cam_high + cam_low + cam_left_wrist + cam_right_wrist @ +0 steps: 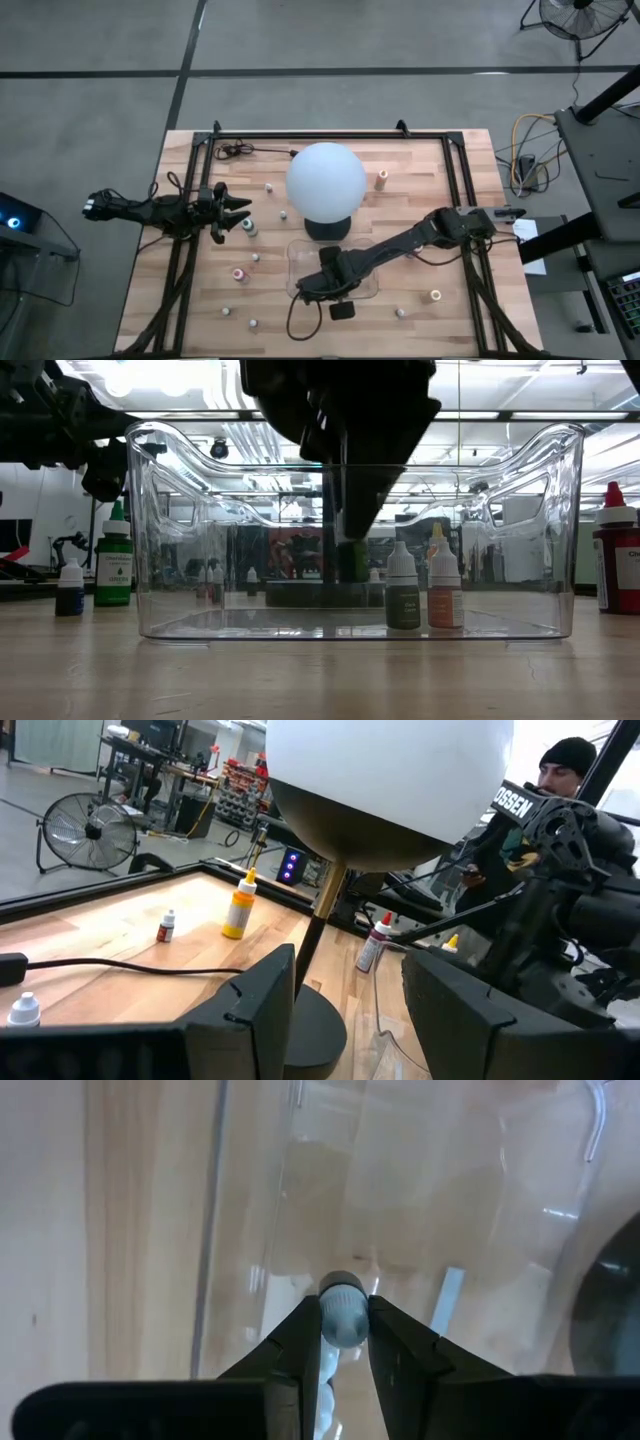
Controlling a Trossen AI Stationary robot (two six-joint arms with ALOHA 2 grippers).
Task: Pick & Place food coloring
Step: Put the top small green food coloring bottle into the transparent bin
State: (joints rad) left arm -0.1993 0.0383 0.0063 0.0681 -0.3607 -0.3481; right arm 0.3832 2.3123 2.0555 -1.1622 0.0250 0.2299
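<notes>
Food coloring bottle point(343, 1320) sits clamped by its cap between our right gripper point(344, 1342) fingers, held over the clear tray point(296, 262) in front of the white globe lamp point(325, 182). Our left gripper point(240, 212) hovers beside the lamp with fingers parted, holding nothing.

My right gripper point(344, 1342) holds a bottle point(343, 1316) over the tray point(300, 255), in front of the globe lamp point(325, 182); my left gripper point(238, 212) waits left of it.
</notes>
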